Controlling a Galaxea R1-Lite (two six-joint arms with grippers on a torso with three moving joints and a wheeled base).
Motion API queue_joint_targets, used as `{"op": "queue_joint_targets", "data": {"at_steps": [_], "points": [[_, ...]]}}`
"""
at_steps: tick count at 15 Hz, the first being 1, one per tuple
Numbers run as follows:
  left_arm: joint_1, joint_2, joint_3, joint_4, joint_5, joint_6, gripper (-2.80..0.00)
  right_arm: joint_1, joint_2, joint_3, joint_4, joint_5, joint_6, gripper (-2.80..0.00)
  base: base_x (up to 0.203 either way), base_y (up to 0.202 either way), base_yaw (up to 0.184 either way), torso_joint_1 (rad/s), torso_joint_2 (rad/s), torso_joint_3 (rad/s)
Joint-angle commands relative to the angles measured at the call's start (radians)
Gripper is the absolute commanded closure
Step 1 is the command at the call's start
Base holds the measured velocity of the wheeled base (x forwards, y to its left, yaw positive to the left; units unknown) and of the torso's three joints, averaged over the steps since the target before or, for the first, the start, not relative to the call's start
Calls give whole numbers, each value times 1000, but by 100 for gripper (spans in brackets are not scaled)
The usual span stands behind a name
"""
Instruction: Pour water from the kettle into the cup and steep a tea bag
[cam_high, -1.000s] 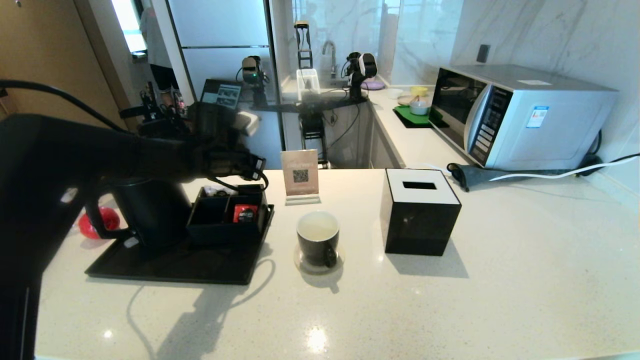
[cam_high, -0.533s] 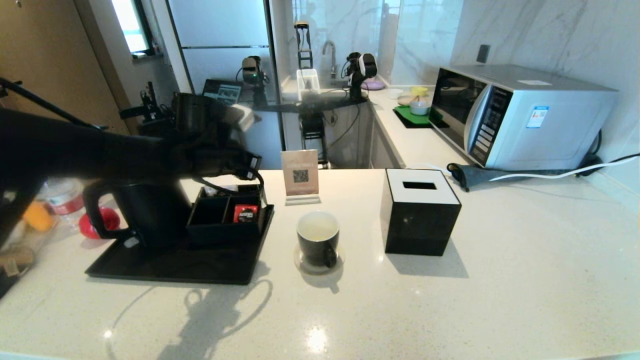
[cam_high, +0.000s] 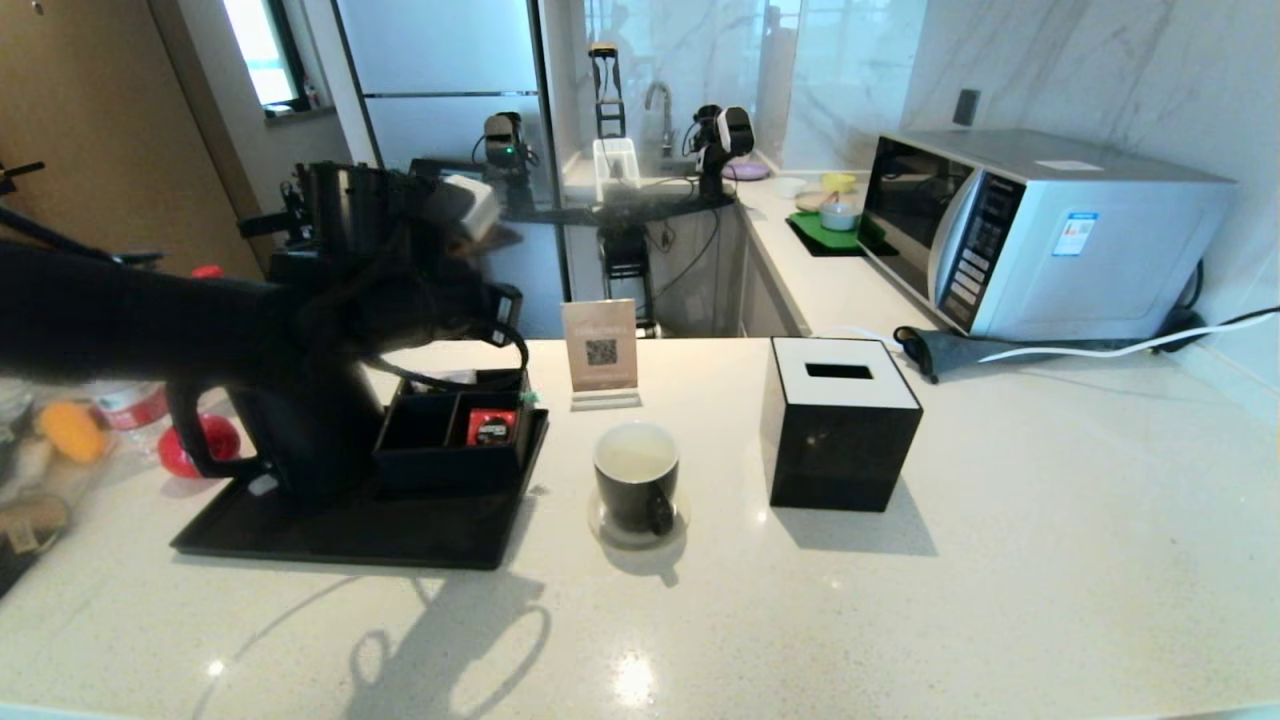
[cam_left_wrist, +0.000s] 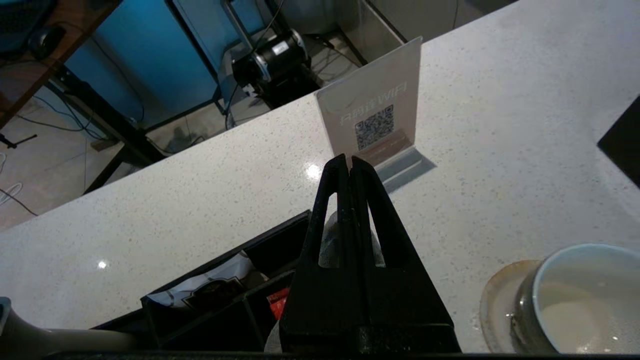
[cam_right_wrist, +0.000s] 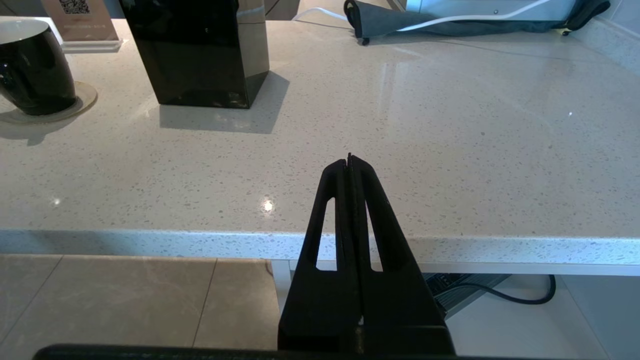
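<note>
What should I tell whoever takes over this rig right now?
Left gripper: jaws shut on a tea bag, above the black organizer beside the kettle.
Right gripper: jaws shut, empty, parked off the counter's near edge.
Kettle stands on the tray. Cup sits on its coaster, between the tray and the black box.
Done: cup appears to hold liquid.
Left: tea bag not yet in the cup.

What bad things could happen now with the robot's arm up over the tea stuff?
1. The left claw is shut and hangs over the box of packets, right by the kettle. A swing sideways might bump the kettle.
2. The sign stands just past the claw's tips and could get knocked flat.
3. The cup seems to hold liquid, so a nudge might spill it.
</note>
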Motion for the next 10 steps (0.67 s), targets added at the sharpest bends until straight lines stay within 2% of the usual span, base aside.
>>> {"op": "queue_joint_targets", "data": {"at_steps": [1,4,10], "points": [[-22,-59,12,2,1,0,0,0,0,0,0,0,0,0,0,0,0,0,0,0],[-46,-112,43,8,2,-1,0,0,0,0,0,0,-1,0,0,0,0,0,0,0],[-97,-275,222,32,2,-3,0,0,0,0,0,0,-1,0,0,0,0,0,0,0]]}}
